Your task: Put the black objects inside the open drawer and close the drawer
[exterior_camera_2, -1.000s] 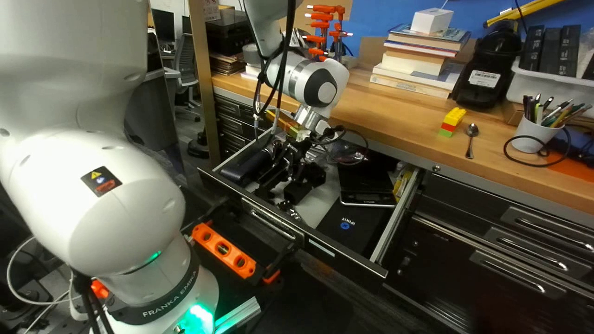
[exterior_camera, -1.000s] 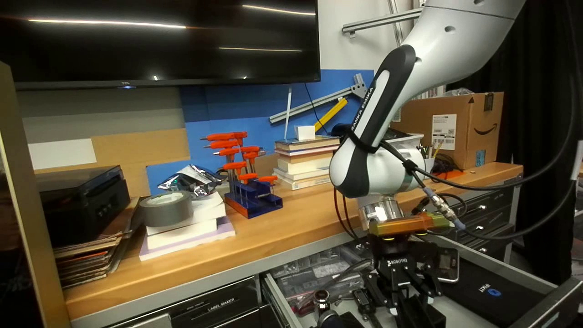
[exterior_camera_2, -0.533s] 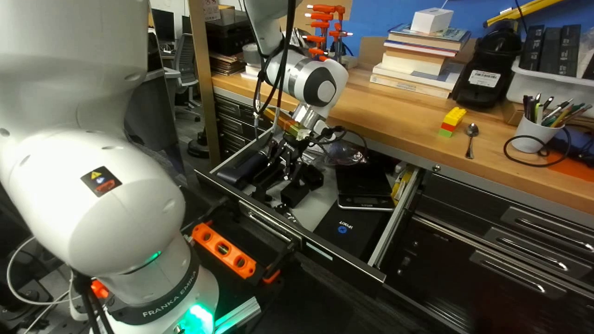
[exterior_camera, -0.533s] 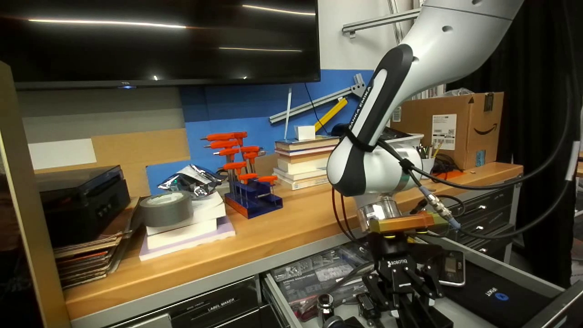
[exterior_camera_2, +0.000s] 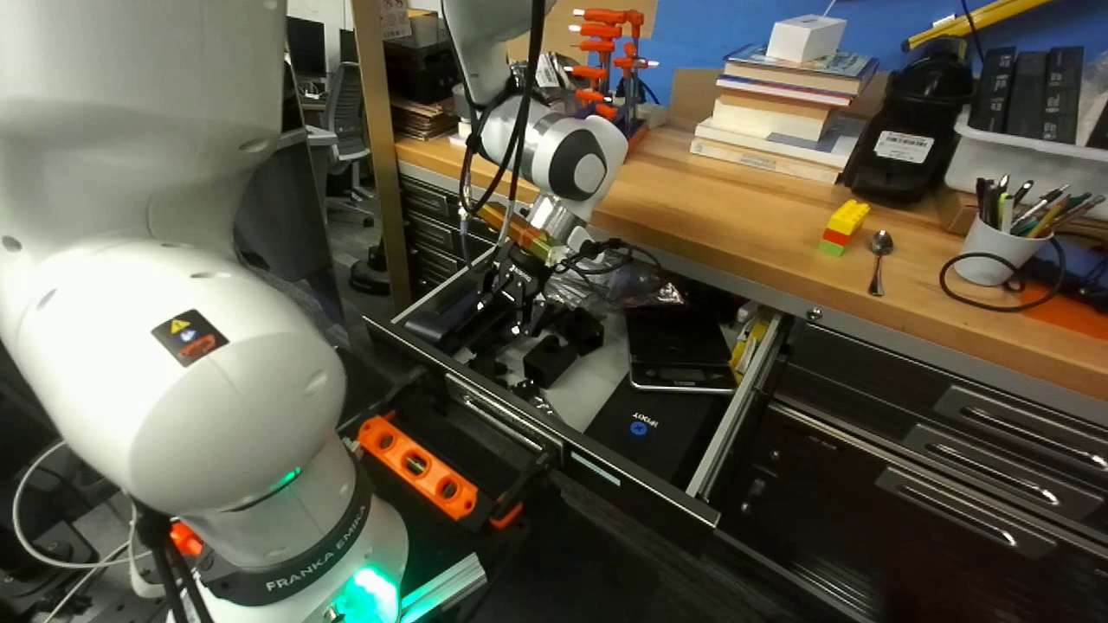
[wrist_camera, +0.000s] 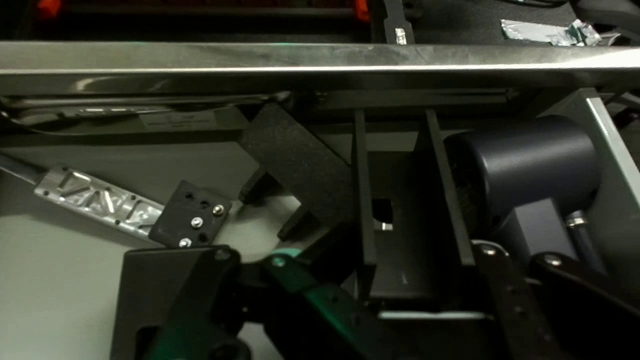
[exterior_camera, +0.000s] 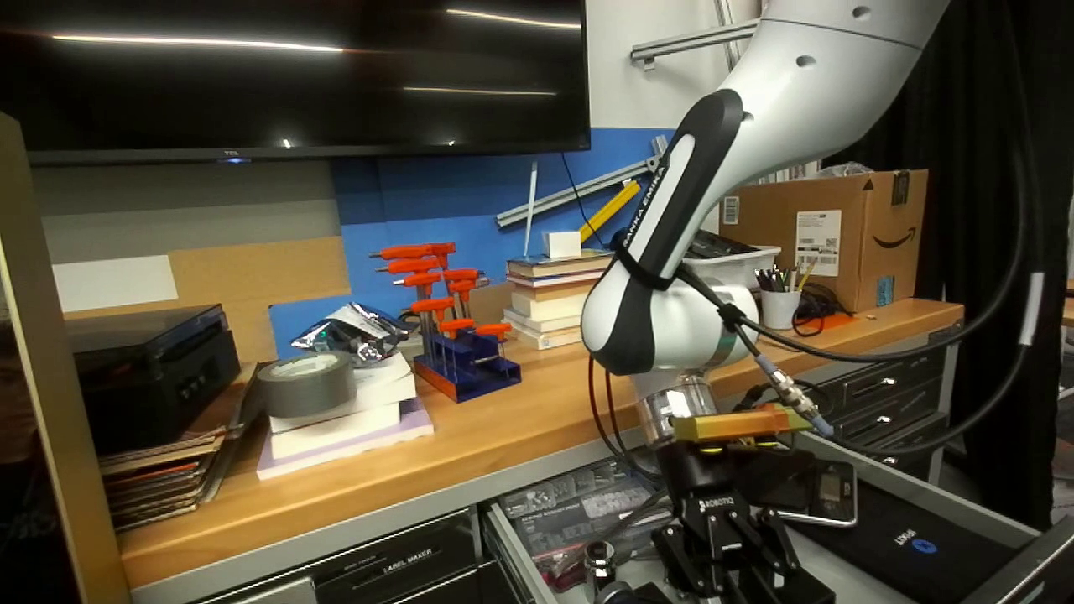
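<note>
At the bottom of the wrist view the end effector reaches in, its fingers on either side of the near end of a black channel piece. The fingertips are lost in shadow, but I judge that they pinch that piece. It runs up the middle of the frame with its far end toward the front of the drawer, whose metal rim crosses the top; whether the piece touches the bottom inside I cannot tell.

Past the fingers, a black block sits at lower left, and beyond it, left of centre, lies a flat black piece with two prongs, partly hidden by the channel piece. A dark cylinder is at the right, beside the drawer's side wall. Which of these belong to the task is not certain.

Farther off, in an exterior view, the drawer stands pulled out at the centre of the frame, and the tabletop behind it carries a book stack toward the upper right.

The step in hand looks to be laying the channel piece in the drawer. The next move calls for settling it below the rim, then parting the fingers and lifting clear; closing the drawer, by a push on its front, would follow.
</note>
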Robot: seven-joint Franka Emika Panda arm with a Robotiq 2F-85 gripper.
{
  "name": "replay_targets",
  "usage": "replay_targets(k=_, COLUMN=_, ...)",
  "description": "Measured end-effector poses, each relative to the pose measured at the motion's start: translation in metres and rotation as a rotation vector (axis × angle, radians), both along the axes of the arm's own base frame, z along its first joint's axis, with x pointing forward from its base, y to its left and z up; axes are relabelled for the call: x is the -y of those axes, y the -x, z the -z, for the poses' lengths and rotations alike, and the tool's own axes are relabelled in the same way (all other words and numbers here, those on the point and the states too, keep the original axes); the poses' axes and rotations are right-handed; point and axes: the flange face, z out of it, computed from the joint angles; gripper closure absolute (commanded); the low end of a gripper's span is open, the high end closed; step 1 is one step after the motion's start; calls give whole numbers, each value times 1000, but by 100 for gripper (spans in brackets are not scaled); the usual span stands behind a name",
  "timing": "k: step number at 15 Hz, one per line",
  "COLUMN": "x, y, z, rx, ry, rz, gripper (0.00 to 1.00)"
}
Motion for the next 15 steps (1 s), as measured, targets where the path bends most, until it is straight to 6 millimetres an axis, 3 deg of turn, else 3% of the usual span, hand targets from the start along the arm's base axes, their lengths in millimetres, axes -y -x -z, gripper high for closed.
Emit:
replay_targets(k=6, x=-4, y=-17, z=11, rx=5, ry=-34, rz=-31, gripper=75)
replay_targets(k=7, x=-5, y=-21, z=11, rx=6, ry=-38, rz=-32, gripper=31)
replay_targets(k=9, x=-6, y=-30, z=9, rx=12, ry=-42, rz=-33, gripper=25)
replay_targets(k=12, x=-6, y=-40, z=10, rx=24, ry=-44, rz=-30, gripper=3)
replay_targets(k=15, x=-4, y=-45, z=11, rx=29, ry=-41, rz=-24, gripper=0)
